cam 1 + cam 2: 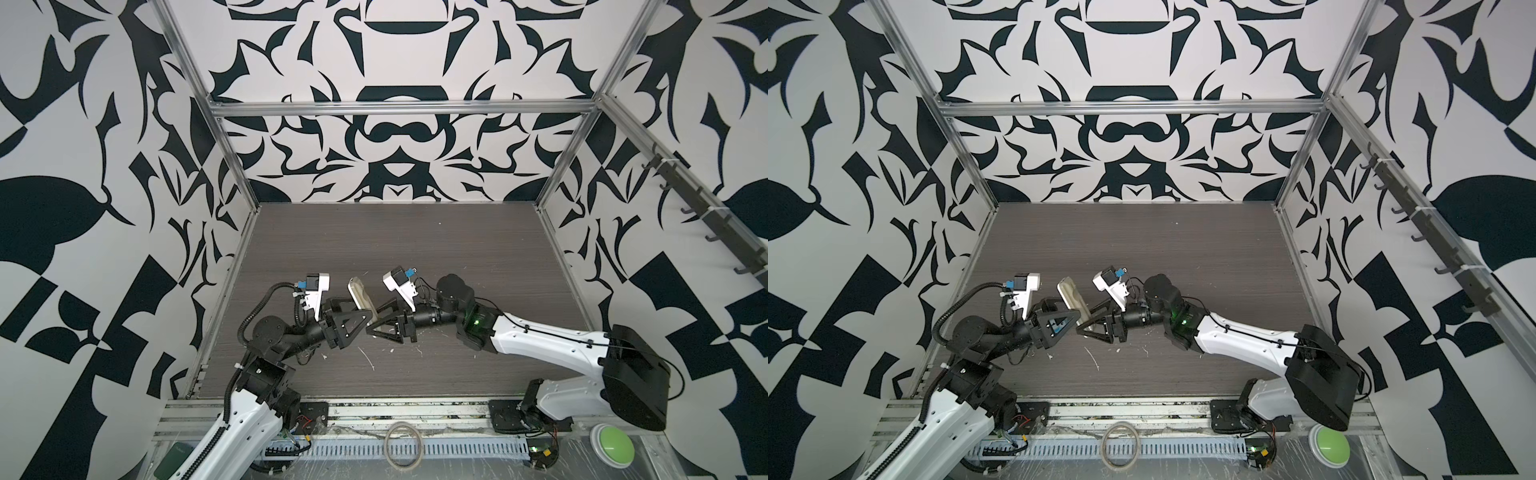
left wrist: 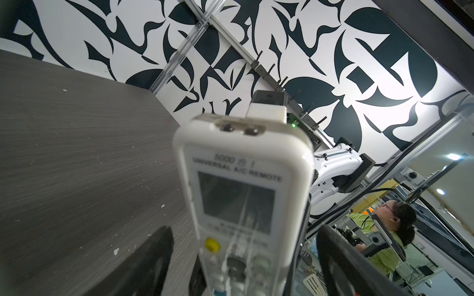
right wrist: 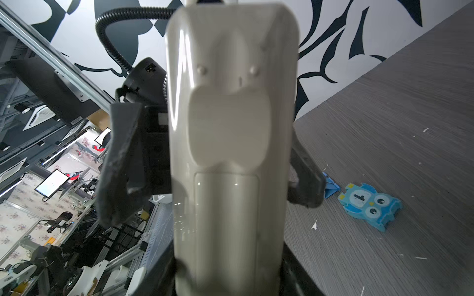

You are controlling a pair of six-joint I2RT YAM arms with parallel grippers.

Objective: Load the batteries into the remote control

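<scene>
The right hand (image 1: 371, 325) is clamping the remote (image 1: 360, 297) by its lower end, holding it upright above the desk (image 1: 415, 249), mid-scene, probably so the left hand (image 2: 243, 230) can work on it. That hand's fingers are standing apart, straddling the remote without gripping. The remote is showing a slim white body, with the grey screen (image 2: 236, 202) facing left and the glossy back cover (image 3: 225, 217) seated. No batteries are showing.
</scene>
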